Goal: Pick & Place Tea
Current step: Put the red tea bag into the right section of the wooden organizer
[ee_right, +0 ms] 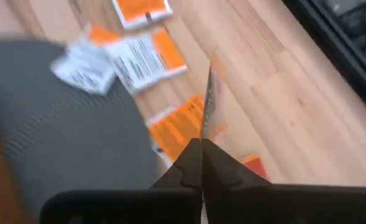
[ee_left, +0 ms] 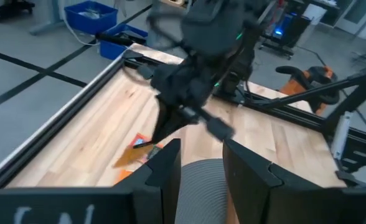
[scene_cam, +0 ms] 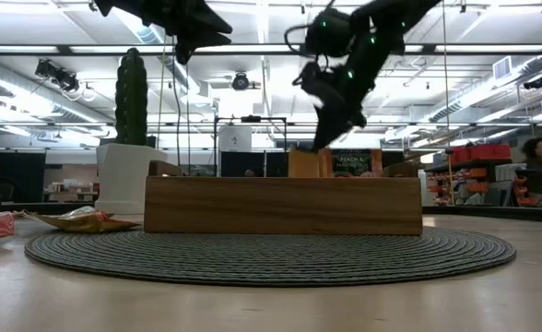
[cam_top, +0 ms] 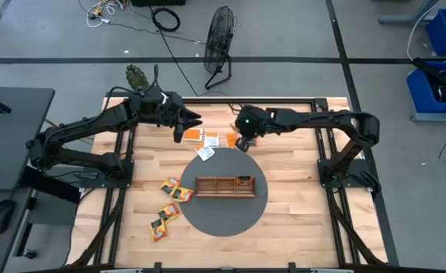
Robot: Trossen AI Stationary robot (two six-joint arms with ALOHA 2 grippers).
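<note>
Now the right gripper [ee_right: 201, 144] pinches an orange sachet [ee_right: 210, 99] edge-on at the mat's [cam_top: 230, 220] twelve o'clock; the left gripper [ee_left: 201, 163] hovers spread.

The right gripper [ee_right: 201, 146] has its dark fingers pressed together on the edge of an orange sachet [ee_right: 210, 93], seen edge-on. Beyond the fingertips, more orange-and-white sachets [ee_right: 147, 59] lie on the wooden table [ee_right: 264, 106], beside a grey mat [ee_right: 65, 143].
</note>
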